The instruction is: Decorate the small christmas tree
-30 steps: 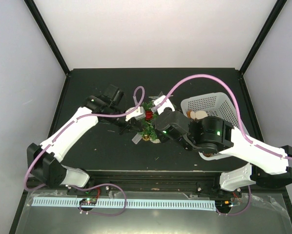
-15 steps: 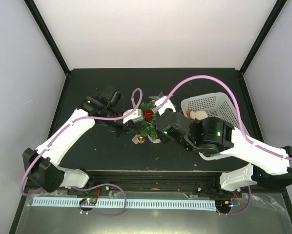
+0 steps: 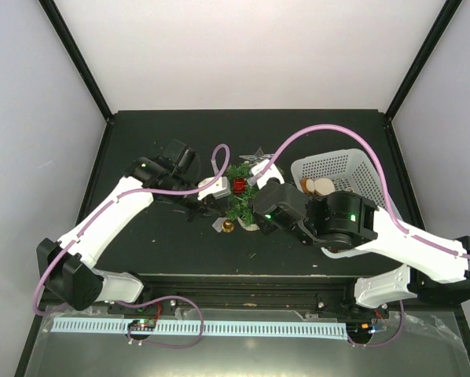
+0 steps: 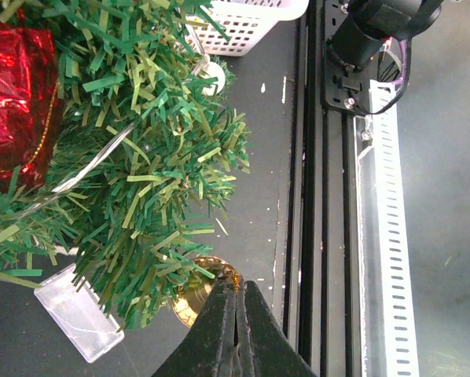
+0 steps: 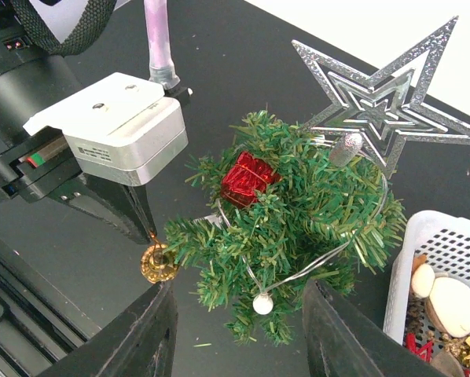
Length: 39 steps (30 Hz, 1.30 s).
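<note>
The small christmas tree (image 3: 239, 198) stands mid-table between both arms; its pot is hidden under the branches. It carries a red gift ornament (image 5: 249, 177), a silver star (image 5: 384, 94) and a wire with a white bead (image 5: 262, 304). My left gripper (image 4: 236, 289) is shut on the top loop of a gold bell ornament (image 4: 189, 297), holding it against the tree's lower near-left branches (image 5: 158, 263). In the top view the left gripper (image 3: 222, 218) is just left of the tree. My right gripper (image 5: 243, 330) is open wide, its fingers (image 5: 152, 330) on either side of the tree, touching nothing.
A white slatted basket (image 3: 353, 169) with more ornaments stands right of the tree, and shows in the right wrist view (image 5: 447, 259). A clear plastic battery pack (image 4: 78, 314) lies at the tree's foot. The black rail (image 4: 333, 196) runs along the table's near edge.
My left gripper has drawn the gold bell left and slightly nearer, out to the edge of the tree's branches. The right gripper has shifted slightly and stays open by the tree.
</note>
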Available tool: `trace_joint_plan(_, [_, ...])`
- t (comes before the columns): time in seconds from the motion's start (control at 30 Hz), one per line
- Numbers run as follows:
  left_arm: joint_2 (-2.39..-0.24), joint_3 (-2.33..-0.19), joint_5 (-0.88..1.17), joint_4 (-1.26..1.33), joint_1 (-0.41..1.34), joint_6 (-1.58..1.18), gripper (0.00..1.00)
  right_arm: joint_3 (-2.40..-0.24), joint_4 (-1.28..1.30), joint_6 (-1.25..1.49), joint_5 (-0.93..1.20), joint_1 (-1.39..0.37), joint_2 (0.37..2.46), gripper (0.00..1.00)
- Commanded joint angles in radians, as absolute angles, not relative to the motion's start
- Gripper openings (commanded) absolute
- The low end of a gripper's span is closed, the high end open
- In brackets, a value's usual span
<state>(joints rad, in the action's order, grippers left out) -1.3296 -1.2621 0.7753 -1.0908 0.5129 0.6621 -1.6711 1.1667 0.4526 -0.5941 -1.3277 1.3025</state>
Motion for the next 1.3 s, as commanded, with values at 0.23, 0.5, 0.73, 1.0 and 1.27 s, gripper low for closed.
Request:
trace_joint_plan(0.23, [-1.348, -1.239, 0.744, -1.024, 0.520, 0.661, 0.01, -1.648, 1.160, 0.491, -0.590, -1.321, 1.276, 0.46])
trace_joint_plan(0.5, [-1.351, -1.229, 0.724, -1.011, 0.521, 0.664, 0.01, -1.641, 1.155, 0.492, -0.588, -1.321, 1.278, 0.47])
trace_joint_plan(0.73, [-1.328, -1.225, 0.721, -1.019, 0.521, 0.664, 0.02, -1.643, 1.147, 0.486, -0.591, -1.321, 1.282, 0.47])
trace_joint_plan(1.0, [-1.300, -1.208, 0.687, -1.017, 0.519, 0.667, 0.02, -1.642, 1.137, 0.480, -0.585, -1.322, 1.287, 0.47])
trace_joint_plan(1.27, [-1.303, -1.209, 0.673, -0.997, 0.518, 0.658, 0.02, -1.640, 1.138, 0.484, -0.581, -1.322, 1.284, 0.47])
